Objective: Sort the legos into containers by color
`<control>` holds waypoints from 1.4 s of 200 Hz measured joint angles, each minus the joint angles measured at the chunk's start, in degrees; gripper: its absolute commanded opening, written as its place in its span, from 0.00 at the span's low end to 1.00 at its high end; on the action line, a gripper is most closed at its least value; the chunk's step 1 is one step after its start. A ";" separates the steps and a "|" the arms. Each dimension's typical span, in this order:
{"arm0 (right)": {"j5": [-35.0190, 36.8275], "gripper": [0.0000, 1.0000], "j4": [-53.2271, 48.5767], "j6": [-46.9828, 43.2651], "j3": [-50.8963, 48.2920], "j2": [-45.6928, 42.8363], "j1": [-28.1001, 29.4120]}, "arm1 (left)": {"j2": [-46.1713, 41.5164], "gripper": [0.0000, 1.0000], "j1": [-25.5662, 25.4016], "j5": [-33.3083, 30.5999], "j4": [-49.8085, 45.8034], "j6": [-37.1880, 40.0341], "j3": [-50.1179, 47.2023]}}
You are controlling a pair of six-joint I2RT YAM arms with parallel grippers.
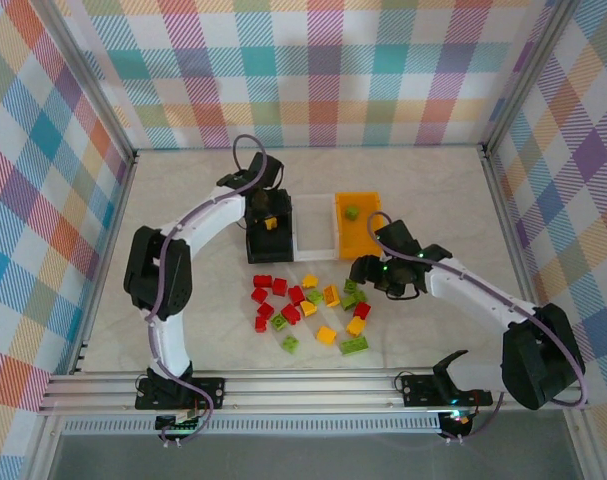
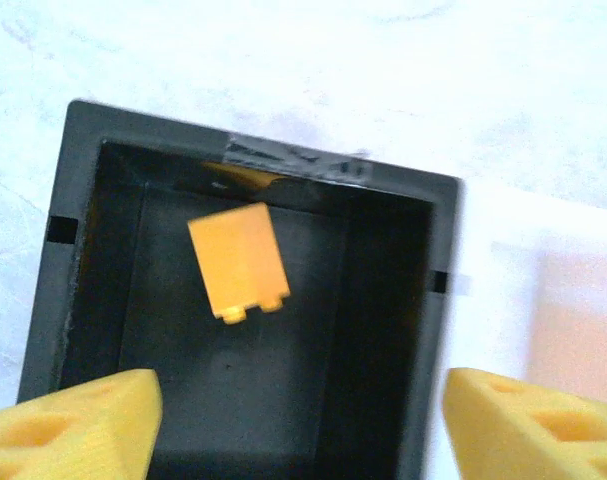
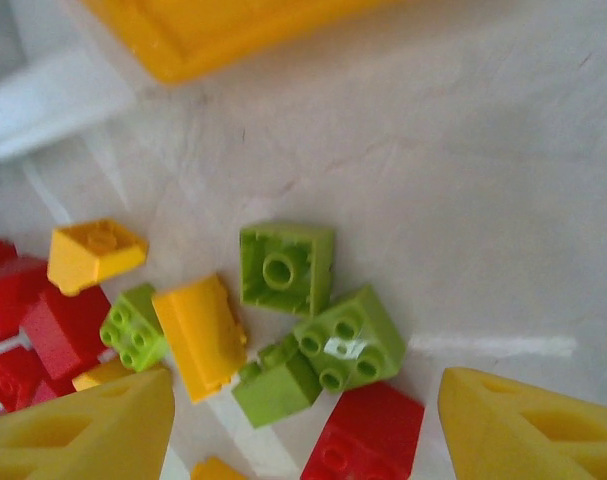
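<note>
Loosely heaped, the legos [image 1: 308, 310] in red, yellow-orange and lime green lie on the desk [image 1: 433, 200], just in front of three bins set in a row. One yellow-orange brick [image 2: 238, 262] is inside the black bin [image 2: 83, 300], skewed to its walls and nearer the far end. One lime green brick [image 1: 352, 212] sits in the orange-yellow bin [image 1: 363, 240]. The white bin [image 1: 315, 225] stands close between those two. The left fingers [image 2: 73, 425] hang over the black bin, spread wide and gripping nothing, with the brick below well clear of them. The right fingers [image 3: 78, 430] hover low over the right edge of the heap, also spread apart and holding nothing. Under them lie a cluster of lime green bricks [image 3: 313, 320] and a red brick [image 3: 368, 440], near the orange-yellow bin's front edge.
</note>
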 measured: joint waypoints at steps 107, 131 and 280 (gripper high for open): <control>-0.17 0.53 -1.75 5.46 -2.86 6.51 6.56 | -35.01 1.00 -4.92 3.21 2.89 -2.56 -28.24; 0.94 0.44 -2.34 5.35 -2.89 6.73 6.56 | -38.69 1.00 -4.92 2.80 1.77 -3.48 -32.59; 6.16 0.32 -5.73 -5.77 23.76 10.01 6.69 | -50.36 1.00 -4.90 -2.82 -1.77 -4.15 -41.75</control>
